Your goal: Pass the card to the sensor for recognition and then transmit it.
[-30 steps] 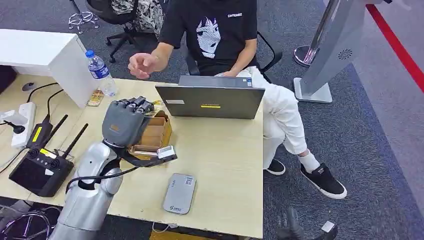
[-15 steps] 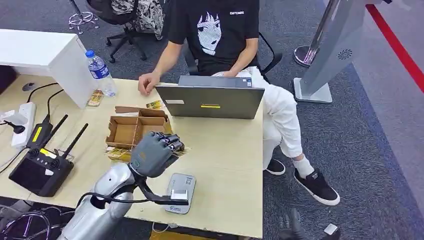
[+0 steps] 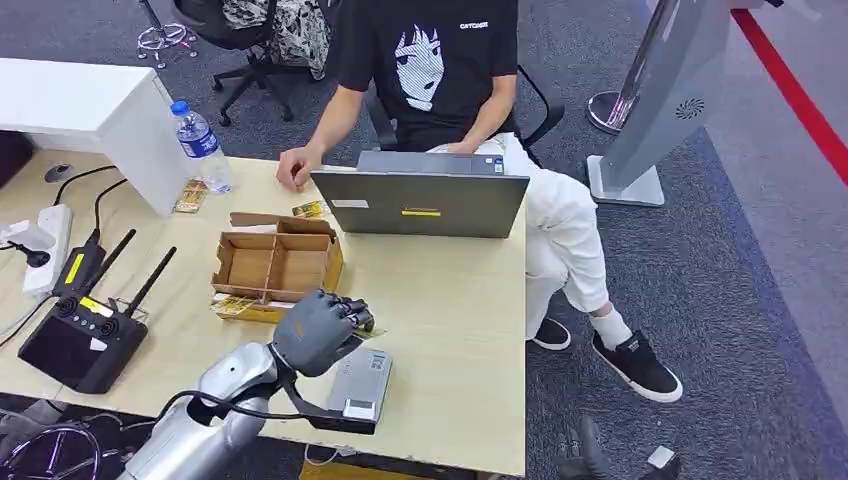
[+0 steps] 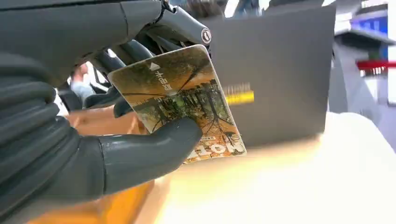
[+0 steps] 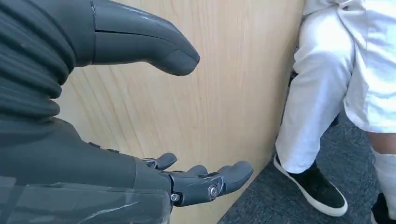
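Already the left hand [image 3: 318, 331] pinches the card [image 4: 180, 100] between thumb and fingers, hovering just over the grey sensor [image 3: 362, 380] on the surface [image 3: 450, 300]; recognition seems under way, handing over remains. Up close, the left wrist view reveals the card's printed face, while the right hand [image 5: 140, 116] hangs open, holding nothing.

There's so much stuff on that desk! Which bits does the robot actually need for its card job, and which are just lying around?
Needed: the card, held in the left hand; the grey card reader below it.

Lying around: cardboard box, laptop, water bottle, black remote control, power strip.
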